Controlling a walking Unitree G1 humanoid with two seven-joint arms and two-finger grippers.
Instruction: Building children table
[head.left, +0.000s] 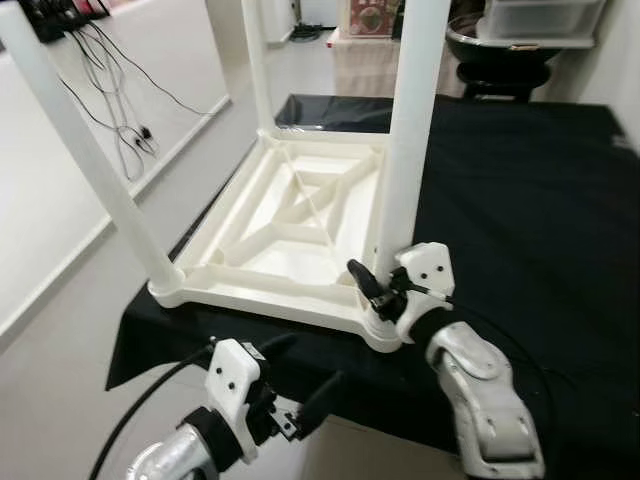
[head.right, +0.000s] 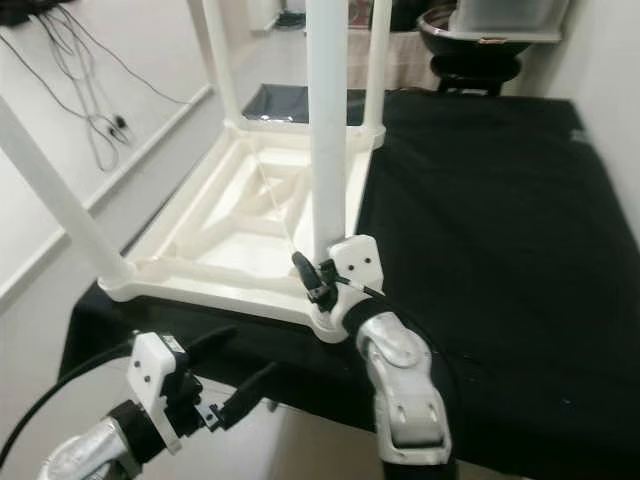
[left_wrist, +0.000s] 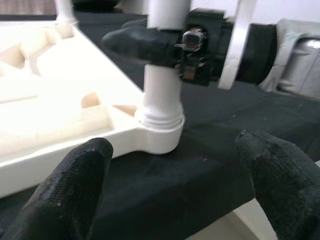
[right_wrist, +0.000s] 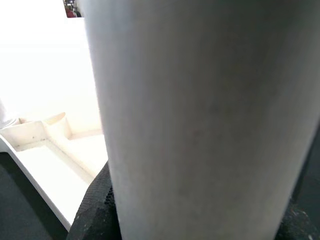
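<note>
Cream-white plastic tabletop (head.left: 290, 235), upside down, flat on black-covered surface; ribbed underside w/ diagonal braces faces up. Near edge sits close to the surface's front edge. Round white legs stand up from corner sockets: near-right leg (head.left: 408, 140) upright, seated in its socket collar at near-right corner; near-left leg (head.left: 90, 155) in its socket, leaning outward to the left; far-left leg (head.left: 257, 65) upright at far-left corner. Fourth leg (head.right: 376, 62) at far-right corner.

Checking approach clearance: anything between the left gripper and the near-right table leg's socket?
Nothing visible. The left gripper, fingers open, hovers off the black-draped edge, with bare black cloth between it and the white plastic leg in its corner socket. The right gripper already clamps that leg.
</note>
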